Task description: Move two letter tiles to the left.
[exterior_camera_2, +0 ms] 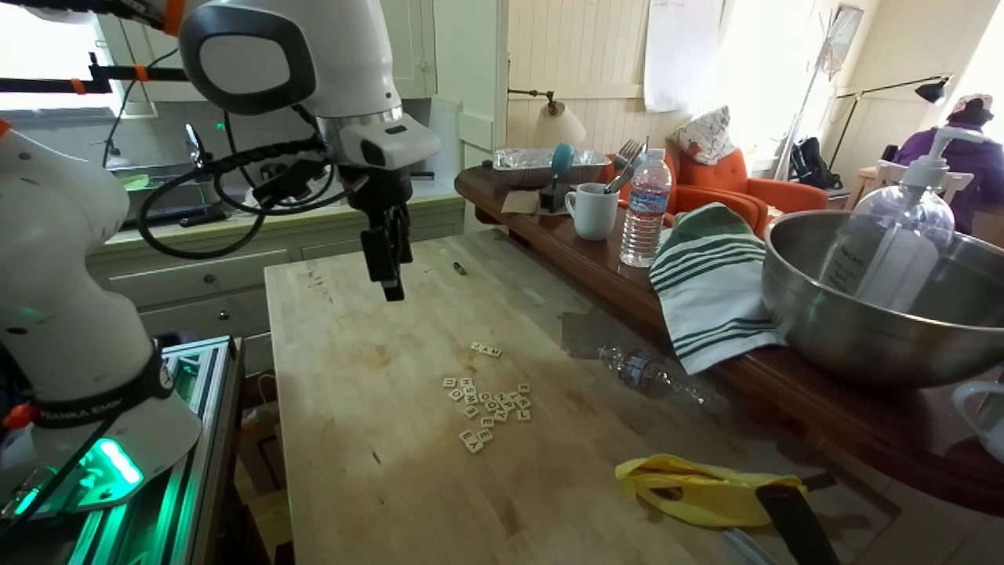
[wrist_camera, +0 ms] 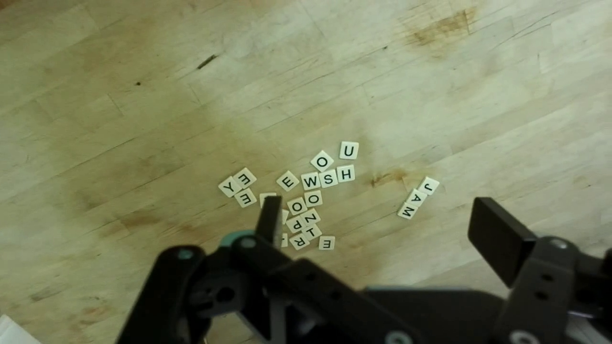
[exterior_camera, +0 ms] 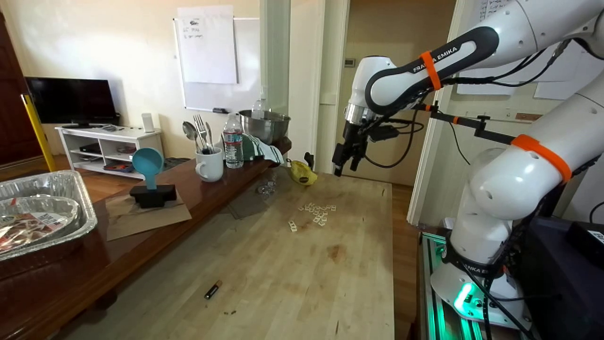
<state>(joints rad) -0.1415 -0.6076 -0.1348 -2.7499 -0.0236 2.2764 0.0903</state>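
Letter tiles (wrist_camera: 297, 206), pale, flat: a crowded scatter, plus a touching J-A-M row (wrist_camera: 416, 198) set apart; all well in from the edges of the desk (exterior_camera: 278, 264). Gripper (wrist_camera: 381, 222): above the desk, fingers (wrist_camera: 269, 217) spread, holding nothing. Likely faults: neighbours dragged along, many tiles abutting; missed grip or scraped desk, the tiles looking thin; wrong pair shifted, the order naming none; misjudged aim, one finger masking tiles in the wrist view
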